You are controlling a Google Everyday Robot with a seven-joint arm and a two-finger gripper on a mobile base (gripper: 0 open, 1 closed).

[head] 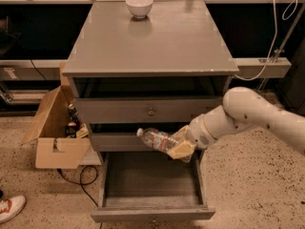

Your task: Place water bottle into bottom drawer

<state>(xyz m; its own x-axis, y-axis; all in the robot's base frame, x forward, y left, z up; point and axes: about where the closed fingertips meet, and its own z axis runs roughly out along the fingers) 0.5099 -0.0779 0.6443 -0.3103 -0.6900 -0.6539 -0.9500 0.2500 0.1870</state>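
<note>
Step in hand: carrying the load to the drawer. The gripper (pixel 177 148) was clenched on the base end of the water bottle (pixel 156 139) and hung in front of the cabinet (pixel 152 42), level with the middle drawer (pixel 112 141). The bottle lay nearly on its side, white cap pointing left and slightly up. It was in the air above the bottom drawer (pixel 150 180), touching neither the drawer nor the cabinet front. The bottom drawer stood pulled out, its grey floor bare.

Next move, as a judgement: lower the gripper into the drawer opening, keeping the bottle clear of the middle drawer's front and the side walls. Release only when the bottle is close to the floor, since a ribbed round bottle laid on its side may roll.

Count of items:
- Water bottle: one.
- Gripper: one, on one white arm (pixel 252 116).
- Drawers: three; the bottom one out, the top drawer (pixel 150 111) and middle drawer in.
- Bowl (pixel 139 5): one, on the cabinet top.
- Cardboard box (pixel 59 151): one, left of the cabinet.
- Shoe (pixel 9 207): one, at the lower left edge.
</note>
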